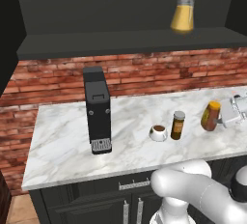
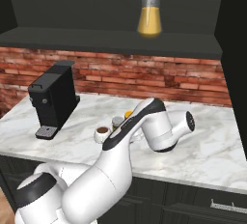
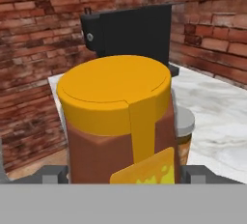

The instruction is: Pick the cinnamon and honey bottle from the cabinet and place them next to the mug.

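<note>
In the left base view the hand (image 1: 223,118) reaches in from the right edge and pinches the honey bottle (image 1: 210,116), which leans over just above the marble desk (image 1: 62,141). Its yellow cap points up and to the right. Just left of it the cinnamon (image 1: 178,125) stands upright on the desk, and just left of that sits the mug (image 1: 158,133), dark liquid showing inside. The three are in a short row, near one another. Further left a black coffee machine (image 1: 98,109) stands against the brick wall (image 1: 48,80). Above the bricks the cabinet (image 1: 120,42) runs across, and a glass pitcher (image 1: 183,11) of orange liquid stands on its shelf board toward the right.

In the right base view the white arm (image 2: 144,126) crosses in front of the row. The mug (image 2: 102,133) shows at its left, the grey lid of the cinnamon (image 2: 117,121) peeks out beside it, and a small patch of the honey bottle (image 2: 128,114) shows over the arm. The coffee machine (image 2: 52,100) stands at the left of the desk (image 2: 207,146), and the pitcher (image 2: 150,14) is on the cabinet (image 2: 96,39) shelf above.

In the hand view the honey bottle (image 3: 120,121) sits very close, yellow cap up, held between the two fingers whose grey tips show at its lower sides. Behind its right edge the cinnamon (image 3: 185,138) shows in part, and the coffee machine (image 3: 130,30) stands further off before the brick wall (image 3: 34,49).
</note>
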